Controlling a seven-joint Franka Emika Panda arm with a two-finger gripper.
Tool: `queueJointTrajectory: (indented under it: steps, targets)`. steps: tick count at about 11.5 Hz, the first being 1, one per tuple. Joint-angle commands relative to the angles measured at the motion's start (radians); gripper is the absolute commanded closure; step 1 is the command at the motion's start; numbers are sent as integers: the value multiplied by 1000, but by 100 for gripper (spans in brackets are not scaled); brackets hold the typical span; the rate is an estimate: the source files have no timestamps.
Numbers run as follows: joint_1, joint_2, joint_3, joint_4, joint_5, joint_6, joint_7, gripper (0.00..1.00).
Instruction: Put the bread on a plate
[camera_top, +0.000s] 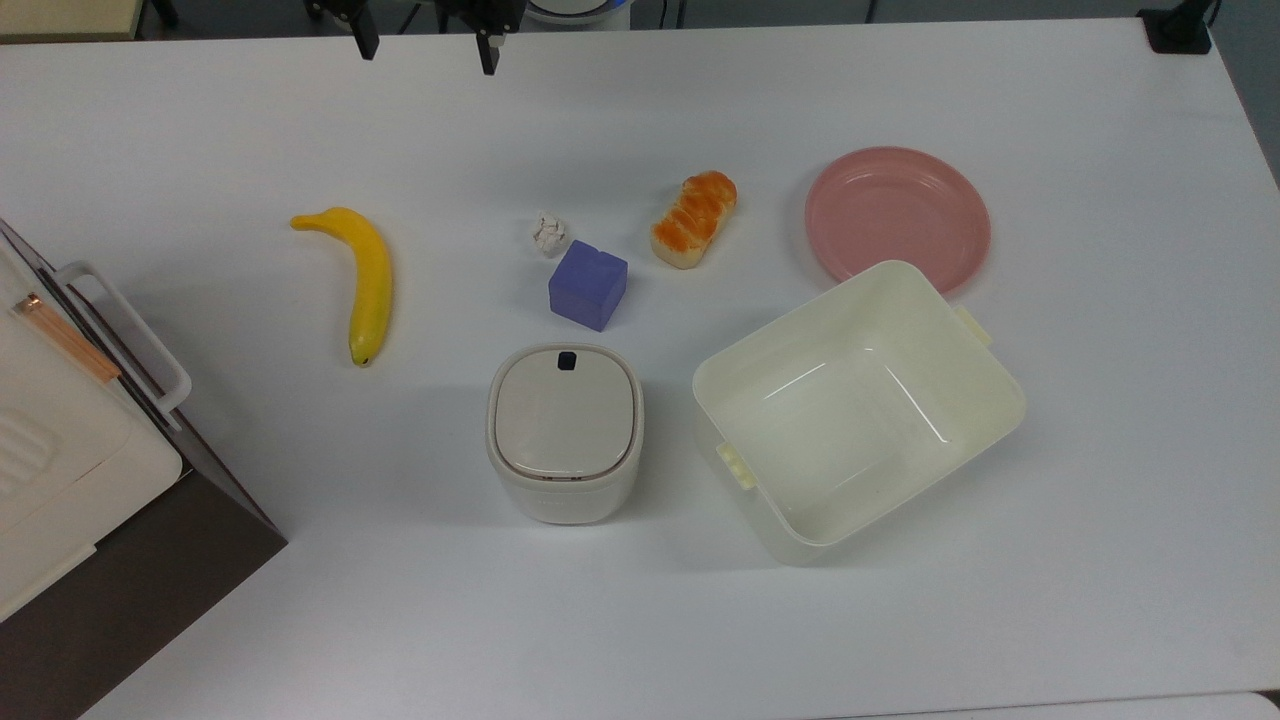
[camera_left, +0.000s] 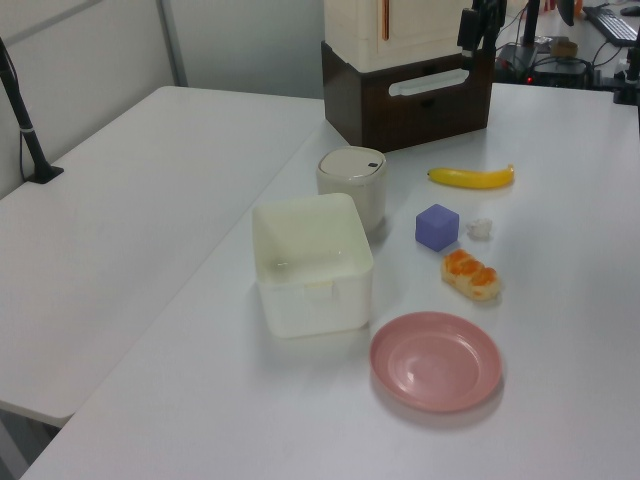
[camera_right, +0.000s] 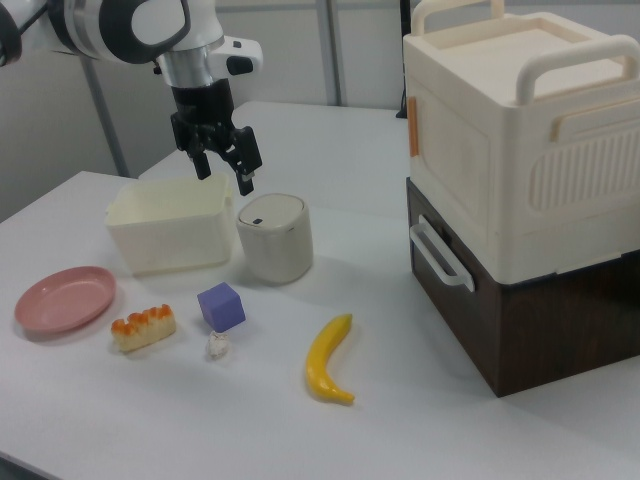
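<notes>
In the top view, the bread (camera_top: 694, 219) lay on the table (camera_top: 1100, 500) just left of the plate (camera_top: 897, 216), the two apart. The tub (camera_top: 858, 408) sat nearer than both, its far corner overlapping the plate's near rim in the top view. Left of the bread lay a small crumpled scrap (camera_top: 549, 232), with the cube (camera_top: 588, 285) just beside it and nearer. The lidded bin (camera_top: 565, 431) stood nearer than the cube, left of the tub. The banana (camera_top: 361, 277) lay well to the top view's left of the cube. Stacked boxes (camera_top: 70, 470) occupied the near left corner. The gripper (camera_top: 424, 46) hung at the far edge, fingers spread, well apart from everything.
</notes>
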Motion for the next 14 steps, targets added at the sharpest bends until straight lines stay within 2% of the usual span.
queueJointTrajectory:
  steps: [1, 7, 14]
  targets:
    - [5, -27, -6, -23, -12, 16, 9, 0]
    - [13, -22, -6, -29, -12, 24, 3, 0]
    - [17, 38, 4, -28, -6, 38, -46, 1]
